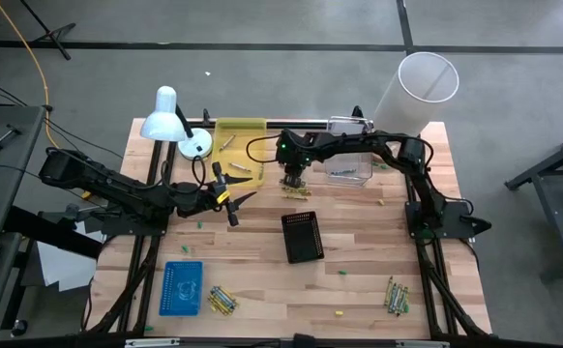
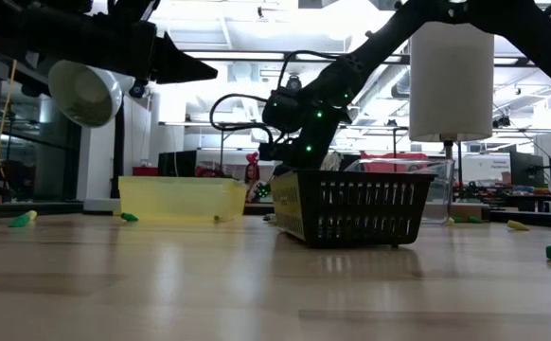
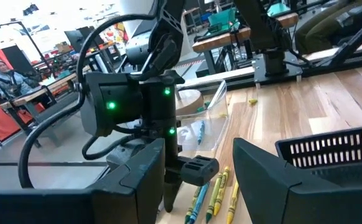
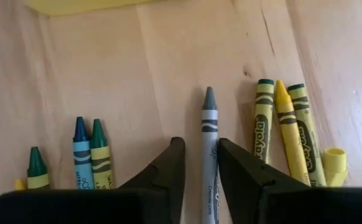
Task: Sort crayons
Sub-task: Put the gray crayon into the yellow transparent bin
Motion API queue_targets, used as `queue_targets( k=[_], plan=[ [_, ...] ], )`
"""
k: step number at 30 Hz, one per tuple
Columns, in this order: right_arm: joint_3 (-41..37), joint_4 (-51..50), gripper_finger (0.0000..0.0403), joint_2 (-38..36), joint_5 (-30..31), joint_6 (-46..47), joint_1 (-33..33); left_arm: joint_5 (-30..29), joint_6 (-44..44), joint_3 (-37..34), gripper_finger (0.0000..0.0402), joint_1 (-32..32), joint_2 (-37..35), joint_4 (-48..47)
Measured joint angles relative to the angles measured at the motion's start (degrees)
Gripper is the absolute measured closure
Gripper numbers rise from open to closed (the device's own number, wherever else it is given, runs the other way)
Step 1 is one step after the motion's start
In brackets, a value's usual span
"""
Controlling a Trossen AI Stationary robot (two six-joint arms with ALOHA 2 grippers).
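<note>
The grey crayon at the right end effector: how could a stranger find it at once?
Start at the yellow plastic tray at the table's far side. Just to the right of it lies a row of crayons under the right end effector. The grey wax crayon lies between its fingers, the only grey one.

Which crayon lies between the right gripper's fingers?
The grey crayon. It lies alone between the right gripper fingers, while the yellow crayons and the blue and green ones lie outside them.

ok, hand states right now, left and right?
Left hand: open, empty, hovering above the table.
Right hand: fingers straddling the grey crayon on the table, narrow gap; whether it grips yet cannot be told.
</note>
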Motion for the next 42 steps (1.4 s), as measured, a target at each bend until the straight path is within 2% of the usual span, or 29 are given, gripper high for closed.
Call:
queue_targets(
  k=[3,5,13,21,29,39,42],
  plan=[
    [0.0,-0.9,0.0373,0.1,0.7,0.0,0.3,0.0,-1.9,0.0,0.0227,-0.7,-1.1,1.0],
    [-0.1,-1.1,0.0391,-0.1,1.5,0.0,0.6,-0.3,-3.0,0.9,0.0227,-1.5,-2.8,0.2],
    [-0.6,-2.3,0.0397,-2.5,1.9,2.1,2.7,-4.0,-6.6,1.5,0.0227,-7.6,-15.9,-8.1],
    [-0.4,-0.3,0.0401,-10.3,3.3,5.6,5.0,-6.4,-12.0,1.5,0.0227,-13.3,-27.0,-16.5],
    [-0.4,5.7,0.0402,-15.3,6.9,7.1,9.7,-6.4,-15.1,1.5,0.0227,-16.2,-28.1,-19.1],
    [-0.4,19.1,0.0402,-14.6,6.8,7.1,12.6,-6.4,-18.7,1.5,0.0227,-18.7,-27.9,-22.6],
    [-0.4,23.3,0.0402,-14.5,4.1,7.1,12.2,-6.4,-20.0,1.5,0.0227,-19.1,-27.9,-23.3]
  ],
)
